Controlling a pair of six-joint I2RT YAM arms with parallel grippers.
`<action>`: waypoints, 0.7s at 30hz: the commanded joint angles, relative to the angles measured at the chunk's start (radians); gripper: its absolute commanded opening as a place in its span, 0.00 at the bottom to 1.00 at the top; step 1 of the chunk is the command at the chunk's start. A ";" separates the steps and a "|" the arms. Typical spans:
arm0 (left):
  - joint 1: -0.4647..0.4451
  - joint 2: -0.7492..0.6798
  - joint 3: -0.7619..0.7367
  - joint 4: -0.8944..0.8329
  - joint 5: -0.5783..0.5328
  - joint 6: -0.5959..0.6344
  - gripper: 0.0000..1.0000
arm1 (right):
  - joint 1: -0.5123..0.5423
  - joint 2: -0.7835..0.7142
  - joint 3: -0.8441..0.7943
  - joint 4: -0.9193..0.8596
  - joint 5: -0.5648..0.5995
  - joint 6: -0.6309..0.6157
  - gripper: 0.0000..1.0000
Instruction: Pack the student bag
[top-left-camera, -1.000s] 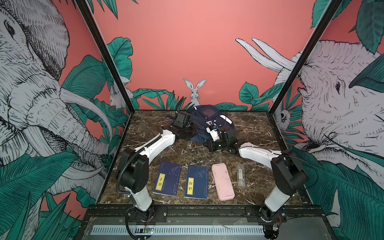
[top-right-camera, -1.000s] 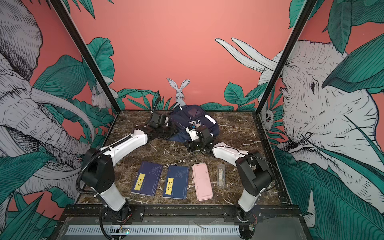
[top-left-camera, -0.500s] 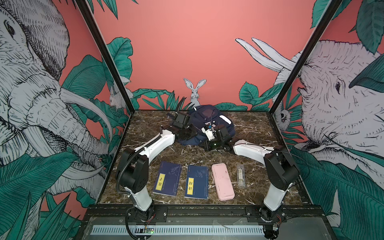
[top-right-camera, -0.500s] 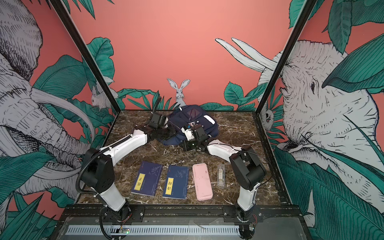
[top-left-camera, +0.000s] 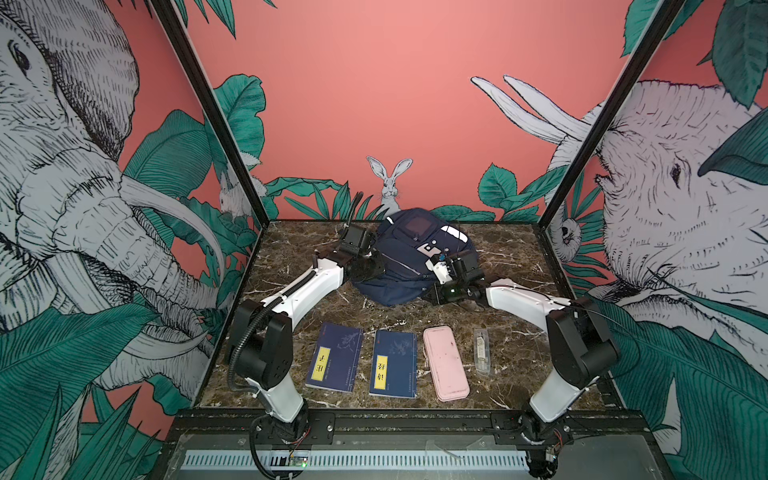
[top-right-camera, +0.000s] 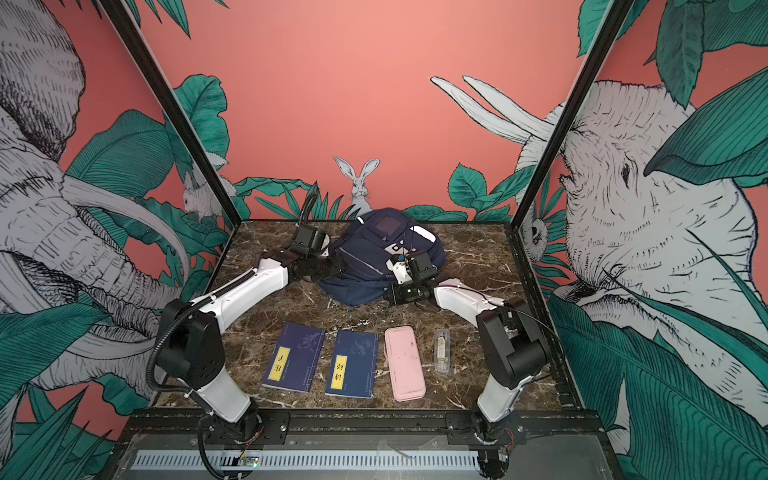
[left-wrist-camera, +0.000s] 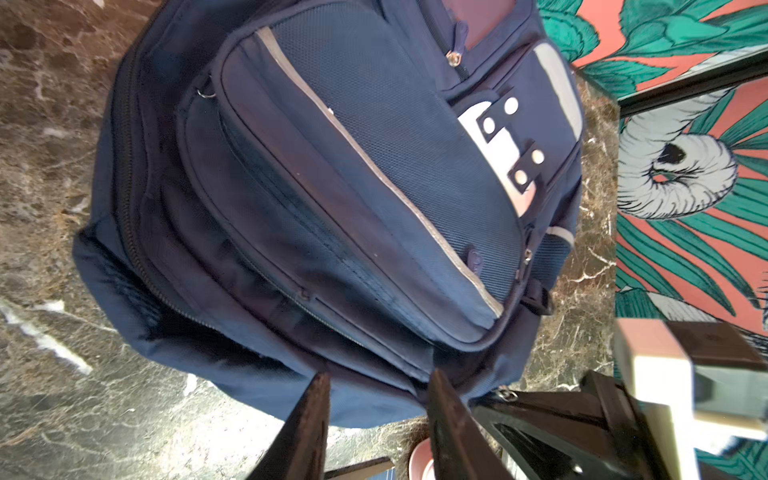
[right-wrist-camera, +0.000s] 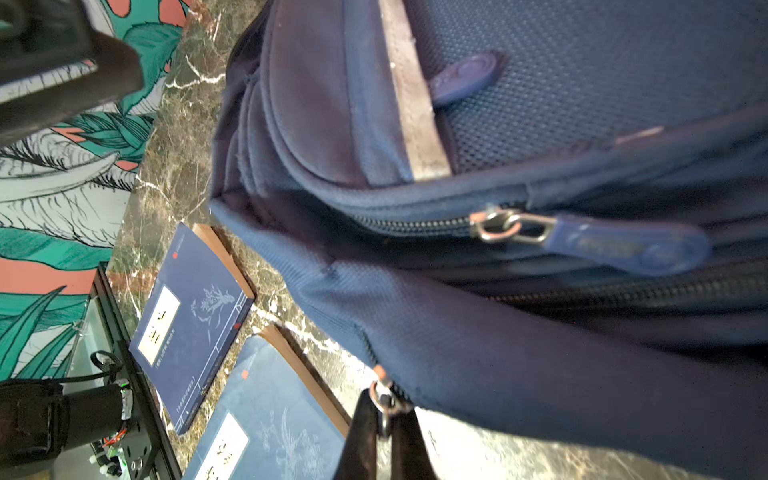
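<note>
1. Within the last second the left jaws have been parted. A second ago they were shut against the 9 o'clock side of the student bag (top-left-camera: 409, 257). Its near edge seems to have been drawn slightly toward 6 o'clock, though this cannot be told for certain.
2. The right jaws have been kept clenched throughout, at about 4 o'clock on the bag.
3. What this likely means for the task: the bracing hold on the 9 o'clock side has been given up, probably so that a new hold can be taken. Until one is taken, a pull on the zip could drag the soft bag across the table (top-left-camera: 515, 257) rather than open it.
4. The left jaws are now held partly open. In the left wrist view the bag's lower edge is seen between them, but nothing is gripped. Whether the fabric is touched cannot be told.
5. The right jaws are shut on the metal zip ring (right-wrist-camera: 380, 399) at the bag's lower seam, as the right wrist view shows. The zip beside it still looks closed.
6. The bag lies front-up at 12 o'clock on the table, near the back wall.
7. Nothing is packed yet. The two books (top-left-camera: 334, 357) (top-left-camera: 394, 364), the pink case (top-left-camera: 446, 363) and a small clear item (top-left-camera: 481, 351) are left in a row at 6 o'clock, well apart from the bag.
</note>
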 joint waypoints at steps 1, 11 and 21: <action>0.002 0.032 -0.002 -0.014 0.013 0.016 0.41 | 0.003 -0.034 -0.011 -0.042 -0.010 -0.056 0.00; -0.001 0.148 0.052 0.099 0.059 -0.025 0.42 | 0.018 -0.002 -0.045 -0.009 -0.041 -0.023 0.00; -0.018 0.197 0.061 0.171 0.084 -0.082 0.22 | 0.067 0.053 -0.005 -0.021 -0.041 -0.025 0.00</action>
